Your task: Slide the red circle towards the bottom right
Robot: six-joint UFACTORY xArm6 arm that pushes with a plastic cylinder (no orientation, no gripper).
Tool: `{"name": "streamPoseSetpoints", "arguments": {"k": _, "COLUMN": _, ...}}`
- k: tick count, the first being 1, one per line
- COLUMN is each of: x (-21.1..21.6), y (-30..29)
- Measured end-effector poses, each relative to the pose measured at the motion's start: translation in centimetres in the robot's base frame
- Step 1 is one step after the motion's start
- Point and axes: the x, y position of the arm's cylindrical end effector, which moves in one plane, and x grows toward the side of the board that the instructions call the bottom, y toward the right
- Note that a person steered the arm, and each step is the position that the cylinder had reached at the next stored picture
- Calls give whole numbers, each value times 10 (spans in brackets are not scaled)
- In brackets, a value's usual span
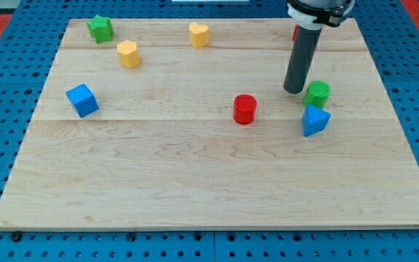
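Observation:
The red circle (244, 109) is a short red cylinder standing right of the board's middle. My tip (294, 89) rests on the board up and to the right of it, a block's width or so away, not touching it. The dark rod rises from the tip to the view's top. A green circle (317, 93) sits just right of my tip, very close to it. A blue triangle (314, 120) lies right below the green circle, to the right of the red circle.
A blue cube (83, 100) sits at the left. A yellow hexagon (128, 54), a green star (100, 28) and a yellow heart (198, 34) lie along the top. A red block (294, 33) shows partly behind the rod. The wooden board (209, 189) lies on blue pegboard.

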Motion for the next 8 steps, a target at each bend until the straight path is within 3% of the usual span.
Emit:
{"name": "streamPoseSetpoints", "arguments": {"k": 4, "x": 0, "y": -30}}
{"name": "streamPoseSetpoints", "arguments": {"k": 6, "x": 14, "y": -75}}
{"name": "streamPoseSetpoints", "arguments": {"k": 8, "x": 82, "y": -70}}
